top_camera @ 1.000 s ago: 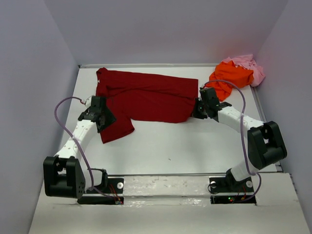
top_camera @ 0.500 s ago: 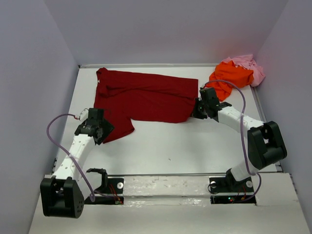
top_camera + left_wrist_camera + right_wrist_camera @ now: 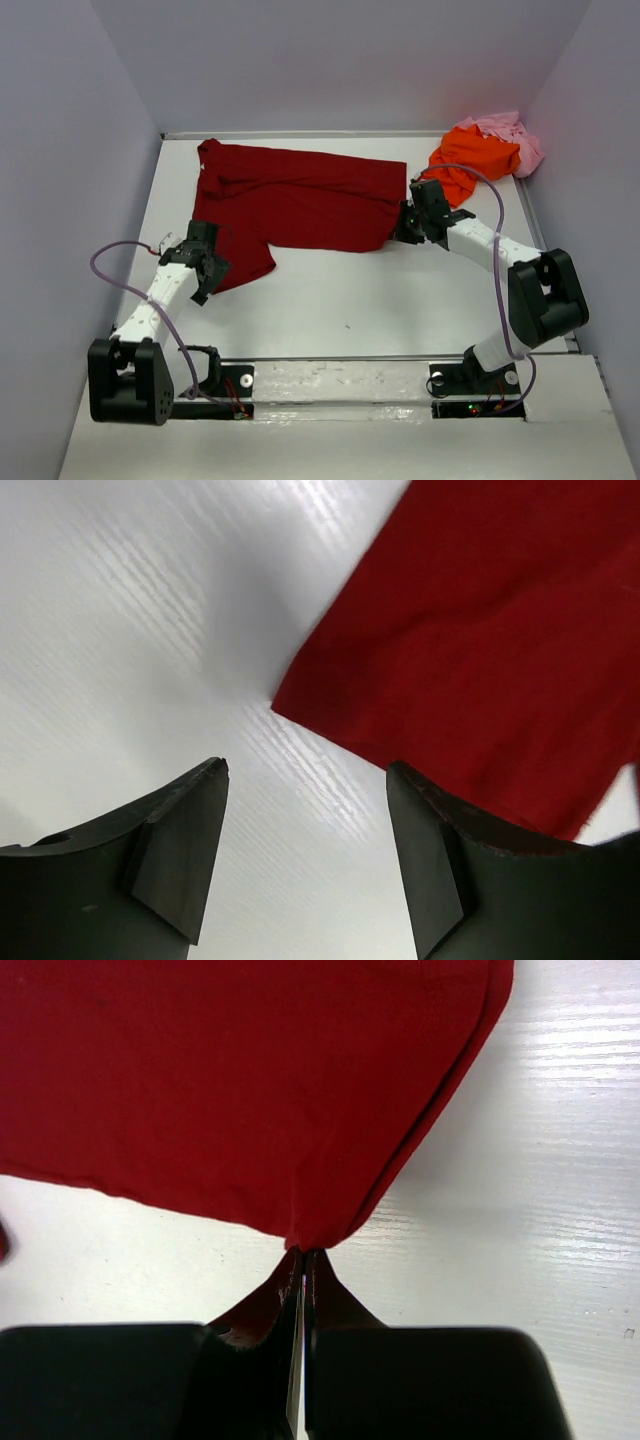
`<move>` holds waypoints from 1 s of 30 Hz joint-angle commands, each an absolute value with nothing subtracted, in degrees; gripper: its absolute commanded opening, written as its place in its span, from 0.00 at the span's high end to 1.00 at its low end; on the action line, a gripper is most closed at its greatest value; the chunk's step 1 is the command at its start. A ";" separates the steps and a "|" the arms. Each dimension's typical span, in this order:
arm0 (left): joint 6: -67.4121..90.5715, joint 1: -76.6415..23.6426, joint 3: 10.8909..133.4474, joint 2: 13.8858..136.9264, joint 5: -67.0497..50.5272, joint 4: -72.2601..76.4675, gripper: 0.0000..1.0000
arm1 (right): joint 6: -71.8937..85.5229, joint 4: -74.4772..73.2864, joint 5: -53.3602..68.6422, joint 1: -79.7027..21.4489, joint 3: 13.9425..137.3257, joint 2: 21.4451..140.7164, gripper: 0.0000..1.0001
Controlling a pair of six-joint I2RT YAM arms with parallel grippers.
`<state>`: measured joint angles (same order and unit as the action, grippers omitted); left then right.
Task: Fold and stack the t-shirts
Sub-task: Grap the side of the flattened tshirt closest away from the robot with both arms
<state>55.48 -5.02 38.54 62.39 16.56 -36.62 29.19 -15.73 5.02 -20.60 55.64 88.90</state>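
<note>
left claw [image 3: 307, 765]: is hanging wide apart just above the table [image 3: 350, 290], gripping nothing.
dark red shirt [image 3: 300, 200]: is lying spread and mostly flat across the far half of the table. One flap (sleeve or hem, hard to tell) is trailing toward the left arm, its corner just ahead of the left claw.
right claw [image 3: 303, 1252]: is pinching the near right corner of the dark red shirt, jaws closed tight on the cloth.
orange shirt [image 3: 475, 155]: is sitting crumpled in the far right corner.
pink shirt [image 3: 510, 130]: is bunching behind the orange shirt, touching it.
step: apparently laying out the dark red shirt for a first fold, with nothing stacked yet.
next move: probably calling for the left claw to come down on that near corner and close.
</note>
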 commanded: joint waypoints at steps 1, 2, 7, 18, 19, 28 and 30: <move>59.06 -4.75 41.13 68.46 19.51 -40.07 0.26 | 29.53 -12.57 5.54 -20.57 56.07 86.31 1.00; 59.41 -4.75 41.48 69.51 19.51 -40.51 0.26 | 29.53 -12.57 5.36 -20.57 55.99 86.22 1.00; 59.94 -4.75 42.36 73.29 18.11 -40.26 0.26 | 29.53 -12.66 4.92 -20.57 55.46 85.43 1.00; 58.27 -4.48 36.57 77.52 12.04 -30.50 0.32 | 29.44 -13.36 4.48 -20.57 55.20 82.97 1.00; 58.18 -4.48 36.48 78.04 12.22 -30.06 0.33 | 29.36 -13.53 4.48 -20.57 55.28 82.79 1.00; 57.48 -3.96 36.74 76.82 13.09 -29.97 0.51 | 29.53 -14.06 4.39 -20.57 55.72 81.83 1.00; 57.39 -3.96 36.56 76.82 12.75 -29.97 0.61 | 29.71 -14.06 4.31 -20.57 55.81 82.09 1.00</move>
